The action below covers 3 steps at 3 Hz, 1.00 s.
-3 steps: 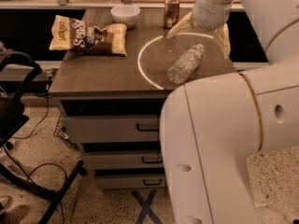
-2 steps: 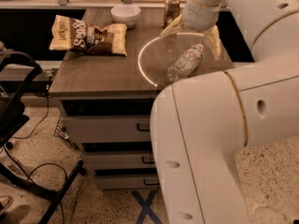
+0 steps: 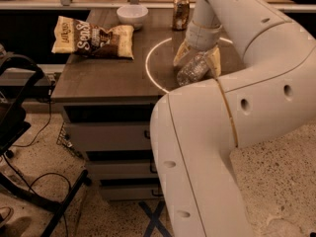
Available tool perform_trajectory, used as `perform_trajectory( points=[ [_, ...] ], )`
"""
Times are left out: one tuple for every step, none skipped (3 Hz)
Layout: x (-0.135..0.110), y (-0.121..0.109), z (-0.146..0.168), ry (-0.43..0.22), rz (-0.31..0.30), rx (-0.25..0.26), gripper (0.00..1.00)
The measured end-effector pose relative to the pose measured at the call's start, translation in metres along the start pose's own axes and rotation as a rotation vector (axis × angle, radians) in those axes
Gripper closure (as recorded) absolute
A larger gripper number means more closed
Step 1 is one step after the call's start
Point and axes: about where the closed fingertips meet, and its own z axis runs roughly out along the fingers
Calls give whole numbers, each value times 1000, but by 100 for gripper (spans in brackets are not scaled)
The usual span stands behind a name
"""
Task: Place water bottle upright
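So the step in hand looks like the grab. The gripper [image 3: 196,67] sits low over the table [image 3: 108,73], right of centre in the upper half of the frame, with its two yellowish fingers [image 3: 180,56] splayed either side of the bottle [image 3: 190,73]. The jaws look open to me, straddling the bottle rather than pinching it, though the gap on each side is small and I wouldn't swear there's no contact

The bottle is lying on its side on the tabletop, inside the lit white ring [image 3: 153,68], close to the ring's middle. Its long axis runs diagonally, from lower left up to upper right in the frame, and its upper end goes in under the wrist. Which end has the cap, I can't tell, since the gripper covers that part

So nothing is upright yet. My guess for the next move: close on the body, lift it clear, swing it through a quarter turn so the base faces down, then set it on the table and let go. It's a ribbed round bottle, so it could roll or slip as the jaws close

Other stuff is well apart: can [image 3: 180,5] at the top, bowl [image 3: 132,15] to its left, chip bag [image 3: 94,38] upper left
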Motion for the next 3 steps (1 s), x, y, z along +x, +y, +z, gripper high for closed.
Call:
perform_trajectory(
  points=[
    [-3, 3, 2, -10, 0, -7, 48],
    [-3, 3, -5, -10, 0, -7, 71],
    [-4, 5, -7, -15, 0, -11, 100]
  ],
)
